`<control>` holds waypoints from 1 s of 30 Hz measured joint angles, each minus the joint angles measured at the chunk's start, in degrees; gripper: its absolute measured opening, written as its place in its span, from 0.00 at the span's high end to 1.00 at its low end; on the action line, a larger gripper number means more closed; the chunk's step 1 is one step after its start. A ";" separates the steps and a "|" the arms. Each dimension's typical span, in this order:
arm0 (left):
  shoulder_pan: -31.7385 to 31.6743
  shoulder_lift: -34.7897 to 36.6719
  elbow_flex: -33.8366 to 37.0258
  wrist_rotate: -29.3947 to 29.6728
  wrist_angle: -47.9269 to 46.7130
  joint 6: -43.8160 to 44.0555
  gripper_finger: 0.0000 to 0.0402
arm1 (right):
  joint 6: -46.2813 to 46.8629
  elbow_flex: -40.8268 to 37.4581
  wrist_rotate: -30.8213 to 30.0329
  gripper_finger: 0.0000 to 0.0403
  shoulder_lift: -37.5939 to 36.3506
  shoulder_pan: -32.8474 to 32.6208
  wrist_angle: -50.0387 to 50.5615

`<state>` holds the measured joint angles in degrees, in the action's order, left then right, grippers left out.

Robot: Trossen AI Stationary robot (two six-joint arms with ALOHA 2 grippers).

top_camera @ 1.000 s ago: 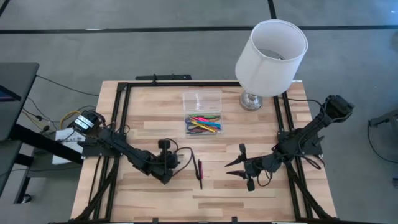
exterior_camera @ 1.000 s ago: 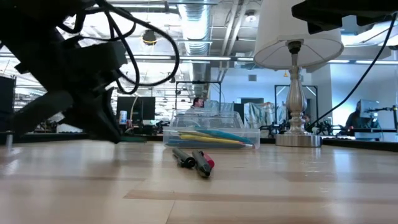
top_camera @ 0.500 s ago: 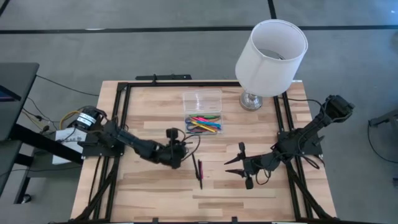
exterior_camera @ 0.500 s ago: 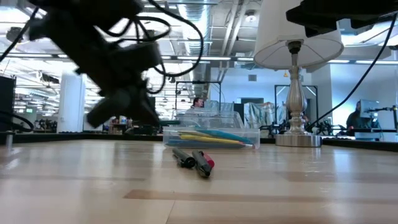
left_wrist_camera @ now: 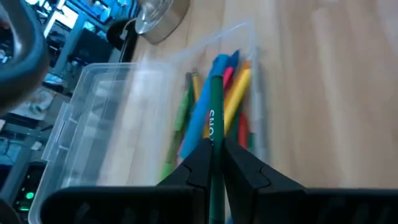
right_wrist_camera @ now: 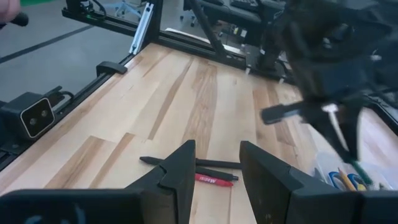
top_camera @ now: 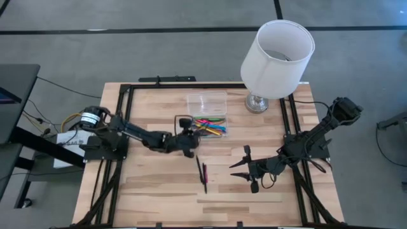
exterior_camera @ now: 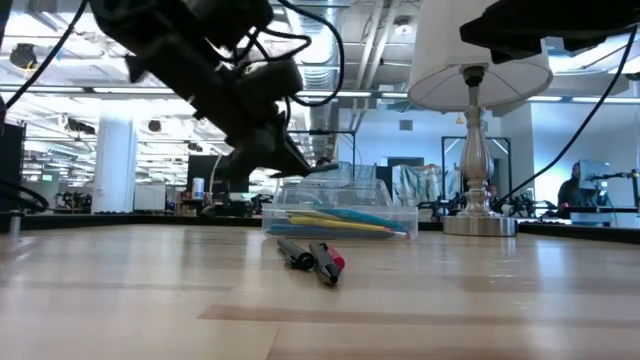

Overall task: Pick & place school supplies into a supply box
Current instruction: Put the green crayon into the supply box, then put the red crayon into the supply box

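Jaws of the left gripper (left_wrist_camera: pixel 214 163) clench a green pencil (left_wrist_camera: pixel 215 127) over the supply box (left_wrist_camera: pixel 112 118).

The left pincer (top_camera: pixel 193 135) hangs at the supply box (top_camera: pixel 208 125), two pens (top_camera: pixel 202 173) lying on the surface (top_camera: pixel 159 191) nearby.

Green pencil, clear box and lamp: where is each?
green pencil (left_wrist_camera: pixel 215 127), left wrist view, mid-shaft
clear box (top_camera: pixel 206 102), high view, open lid
lamp (top_camera: pixel 278 59), high view, white shade
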<state>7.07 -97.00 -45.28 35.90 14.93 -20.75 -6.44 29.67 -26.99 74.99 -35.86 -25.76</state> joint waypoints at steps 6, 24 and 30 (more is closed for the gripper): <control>-7.80 -0.05 0.00 -9.89 0.85 -1.05 0.96 | -0.02 0.00 -0.01 0.70 0.00 0.00 0.00; -10.71 -0.49 -0.04 -14.08 3.06 1.40 0.75 | -0.02 0.00 -0.03 0.70 0.01 0.00 0.22; -7.55 -0.01 -0.04 -14.41 4.06 0.00 0.71 | 1.85 0.00 0.00 0.70 0.47 1.14 0.00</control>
<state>-0.48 -97.02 -45.32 21.50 18.98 -20.75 -4.59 29.67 -26.99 75.46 -34.71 -25.75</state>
